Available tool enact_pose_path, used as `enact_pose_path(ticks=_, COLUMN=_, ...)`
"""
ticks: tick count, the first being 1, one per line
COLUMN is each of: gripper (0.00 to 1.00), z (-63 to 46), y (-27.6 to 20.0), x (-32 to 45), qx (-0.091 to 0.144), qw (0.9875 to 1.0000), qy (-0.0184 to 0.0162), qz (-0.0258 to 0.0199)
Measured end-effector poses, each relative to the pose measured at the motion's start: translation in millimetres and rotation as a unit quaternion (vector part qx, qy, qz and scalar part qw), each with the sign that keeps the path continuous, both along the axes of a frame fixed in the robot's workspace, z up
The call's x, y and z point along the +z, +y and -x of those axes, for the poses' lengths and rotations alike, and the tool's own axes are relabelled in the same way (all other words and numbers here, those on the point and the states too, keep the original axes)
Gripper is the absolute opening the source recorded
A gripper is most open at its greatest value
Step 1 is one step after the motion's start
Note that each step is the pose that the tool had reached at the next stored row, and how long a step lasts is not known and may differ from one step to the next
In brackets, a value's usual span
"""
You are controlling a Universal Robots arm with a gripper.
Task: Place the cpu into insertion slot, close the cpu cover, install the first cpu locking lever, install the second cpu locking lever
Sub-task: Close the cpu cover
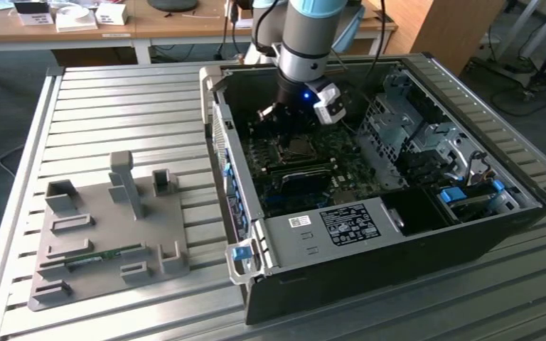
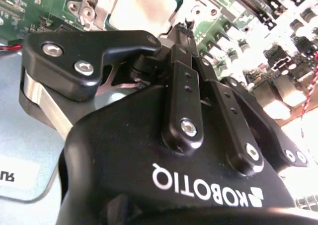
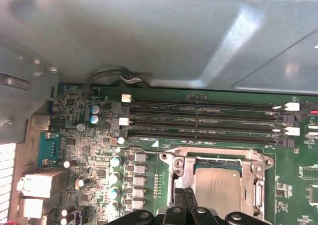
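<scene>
One arm (image 1: pixel 306 35) points down, gripper (image 3: pixel 187 197) beside cpu (image 3: pixel 218 185).

Exterior view sits up high and well back, angled down into the open computer case (image 1: pixel 368 277). Both wrist views hug the motherboard (image 3: pixel 293 185) close up and share the cpu (image 3: pixel 218 185) (image 2: pixel 141 9); the second wrist view peeks past the gripper (image 2: pixel 181 29).

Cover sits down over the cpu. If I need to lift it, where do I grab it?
Probably by the thin frame edge nearest the gripper, coming straight down from above. The cover lies flat around the cpu, so only its rim offers a pinch.
</scene>
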State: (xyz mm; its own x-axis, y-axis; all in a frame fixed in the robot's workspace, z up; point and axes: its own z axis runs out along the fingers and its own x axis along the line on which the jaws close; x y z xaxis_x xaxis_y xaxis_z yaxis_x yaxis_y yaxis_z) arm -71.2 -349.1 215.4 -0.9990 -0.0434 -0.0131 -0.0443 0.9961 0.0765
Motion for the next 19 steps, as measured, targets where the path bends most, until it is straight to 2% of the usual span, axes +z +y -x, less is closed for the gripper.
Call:
enact_pose_path(ticks=7, gripper=0.11, z=0.0, y=0.0, x=13.0, qx=0.0, qw=1.0, qy=0.0, qz=0.0)
enact_pose_path(ticks=19, gripper=0.11, z=-2.7, y=0.0, x=12.3, qx=0.0, qw=1.0, qy=-0.0021, qz=-0.0001)
